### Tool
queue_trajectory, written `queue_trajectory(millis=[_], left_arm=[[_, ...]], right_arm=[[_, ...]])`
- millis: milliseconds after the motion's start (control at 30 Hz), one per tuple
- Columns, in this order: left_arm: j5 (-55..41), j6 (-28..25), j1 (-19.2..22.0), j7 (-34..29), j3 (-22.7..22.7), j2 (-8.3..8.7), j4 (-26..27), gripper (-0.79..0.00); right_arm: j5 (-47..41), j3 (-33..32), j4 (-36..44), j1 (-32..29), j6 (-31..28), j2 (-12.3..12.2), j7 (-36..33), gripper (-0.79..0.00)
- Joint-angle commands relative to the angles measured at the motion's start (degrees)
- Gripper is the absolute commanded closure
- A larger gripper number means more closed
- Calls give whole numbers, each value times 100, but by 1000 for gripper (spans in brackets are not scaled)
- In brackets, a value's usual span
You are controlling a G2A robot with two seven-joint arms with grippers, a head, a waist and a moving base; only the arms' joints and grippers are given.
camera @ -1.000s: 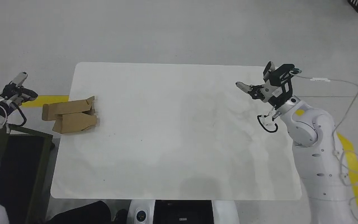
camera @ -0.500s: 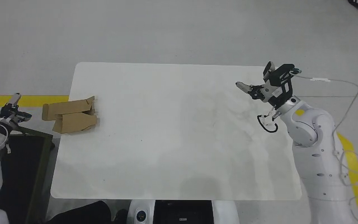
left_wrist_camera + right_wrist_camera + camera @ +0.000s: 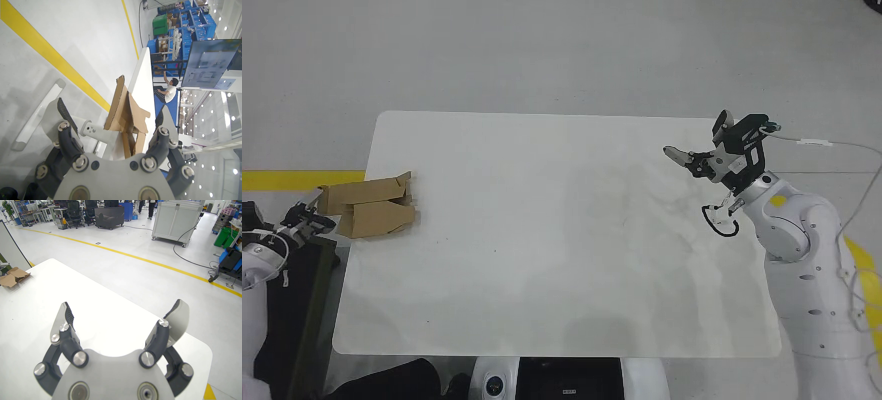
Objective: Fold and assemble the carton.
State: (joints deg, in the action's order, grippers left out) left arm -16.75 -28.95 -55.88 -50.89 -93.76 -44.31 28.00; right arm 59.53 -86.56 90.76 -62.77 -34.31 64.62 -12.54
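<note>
Cardboard is all I have to show so far: the carton [image 3: 370, 205] lies collapsed at the edge of the table [image 3: 562, 250], partly hanging past that edge, its flaps loose and pointing in different directions. No panel looks squared up and no flap looks tucked, so I judge the folding not yet started.

My left gripper [image 3: 112, 106] sits off the table, right at the overhanging end of the carton. Its jaws are spread wide and released. The cardboard stands straight ahead of them, lined up with the gap between the two fingers, its near edge close to the palm. I cannot tell whether either finger touches it; nothing is clamped.

My right gripper [image 3: 122, 305] hangs over the opposite end of the table, jaws also wide apart with nothing between them. The carton is well apart from these jaws, far ahead across the bare tabletop.

What is left, as I read it, is nearly everything: close on the cardboard, bring it fully onto the table, open it into a box shape, then fold and lock the flaps, likely with both arms sharing the job.
</note>
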Motion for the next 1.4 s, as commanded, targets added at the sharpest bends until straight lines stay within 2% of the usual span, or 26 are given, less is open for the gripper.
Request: queue_trajectory(millis=[0, 33, 667, 1067, 1367], left_arm=[[-9, -2, 3, -38, 12, -6, 0, -71], [-27, -8, 8, -72, 16, -10, 5, 0], [-560, 16, 173, -465, -161, 2, 126, 0], [-838, -75, 449, -878, -347, 80, 888, 0], [-922, -129, 699, -1300, -8, 4, 1731, 0]], right_arm=[[0, 0, 0, 0, 0, 0, 0, -785], [0, 0, 0, 0, 0, 0, 0, -785], [0, 0, 0, 0, 0, 0, 0, -785], [0, 0, 0, 0, 0, 0, 0, -785], [0, 0, 0, 0, 0, 0, 0, -785]])
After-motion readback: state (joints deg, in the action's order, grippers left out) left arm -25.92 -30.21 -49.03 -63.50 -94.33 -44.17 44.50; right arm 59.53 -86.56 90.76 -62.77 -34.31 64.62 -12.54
